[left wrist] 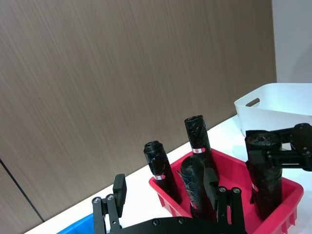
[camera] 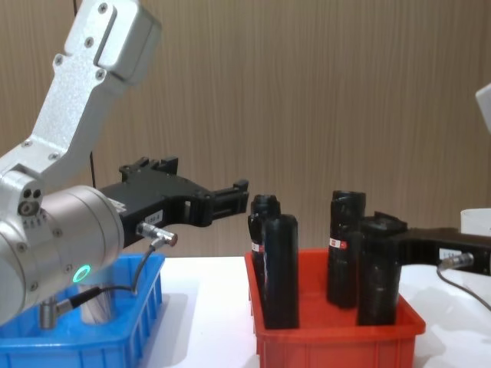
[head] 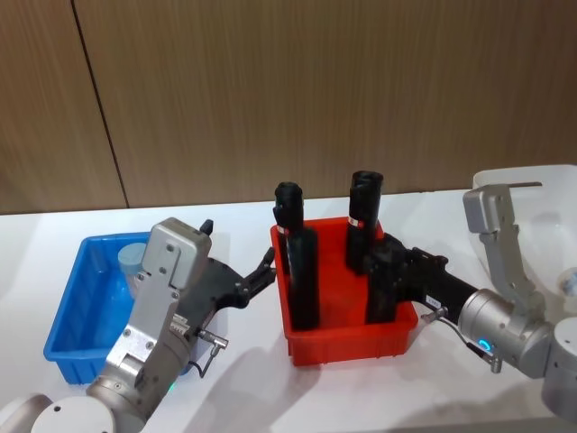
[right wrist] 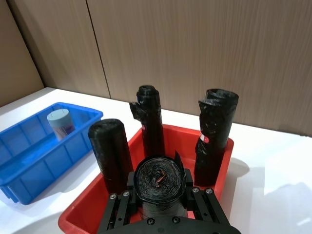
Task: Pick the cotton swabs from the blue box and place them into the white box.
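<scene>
One cotton swabs tub [head: 133,260] with a pale grey-blue lid stands upright in the blue box [head: 72,316] at the left; it also appears in the right wrist view [right wrist: 61,122]. My left gripper [head: 267,271] hangs open and holds nothing, in the air between the blue box and the red bin, pointing at the bin. My right gripper [head: 383,262] is shut on a tall black roll [right wrist: 158,178] standing in the near right corner of the red bin [head: 347,347]. The white box [head: 514,180] sits at the far right, behind my right arm.
The red bin stands in the middle of the white table with three more black rolls [head: 302,271] upright in it. A brown wood-panelled wall runs behind the table. Bare tabletop lies in front of the bins.
</scene>
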`<action>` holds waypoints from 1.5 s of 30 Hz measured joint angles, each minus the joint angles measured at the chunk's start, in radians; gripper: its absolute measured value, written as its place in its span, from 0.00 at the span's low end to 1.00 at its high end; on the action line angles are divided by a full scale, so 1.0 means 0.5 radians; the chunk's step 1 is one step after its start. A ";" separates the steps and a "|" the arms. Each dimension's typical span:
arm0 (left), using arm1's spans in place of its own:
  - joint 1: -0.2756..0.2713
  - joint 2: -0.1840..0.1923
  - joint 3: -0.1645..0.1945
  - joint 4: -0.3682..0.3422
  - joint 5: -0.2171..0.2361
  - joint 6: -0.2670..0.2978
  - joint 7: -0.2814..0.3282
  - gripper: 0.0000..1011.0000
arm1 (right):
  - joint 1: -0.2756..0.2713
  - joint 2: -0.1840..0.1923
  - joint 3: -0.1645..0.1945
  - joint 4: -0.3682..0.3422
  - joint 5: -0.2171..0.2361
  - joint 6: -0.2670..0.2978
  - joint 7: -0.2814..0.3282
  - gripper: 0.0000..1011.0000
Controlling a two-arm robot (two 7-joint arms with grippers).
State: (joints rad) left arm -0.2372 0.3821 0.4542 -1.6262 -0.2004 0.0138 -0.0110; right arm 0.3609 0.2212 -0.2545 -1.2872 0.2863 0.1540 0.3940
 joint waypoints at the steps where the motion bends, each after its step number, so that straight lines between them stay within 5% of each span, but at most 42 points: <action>1: 0.000 0.000 0.000 0.000 0.000 0.000 0.000 0.99 | -0.003 0.001 0.000 -0.009 0.000 0.000 -0.001 0.51; 15: 0.000 0.000 0.000 0.000 0.000 0.000 0.000 0.99 | -0.042 0.048 0.026 -0.283 0.004 0.015 -0.071 0.51; 26: 0.000 0.000 0.000 0.000 0.000 0.000 0.000 0.99 | -0.021 0.135 0.122 -0.449 -0.012 0.061 -0.186 0.51; 45: 0.000 0.000 0.000 0.000 0.000 0.000 0.000 0.99 | 0.126 0.279 0.295 -0.335 -0.100 0.020 -0.346 0.51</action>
State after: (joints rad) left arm -0.2372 0.3821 0.4542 -1.6262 -0.2004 0.0138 -0.0109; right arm 0.4241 0.3609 -0.1069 -1.4545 0.2361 0.1643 0.2211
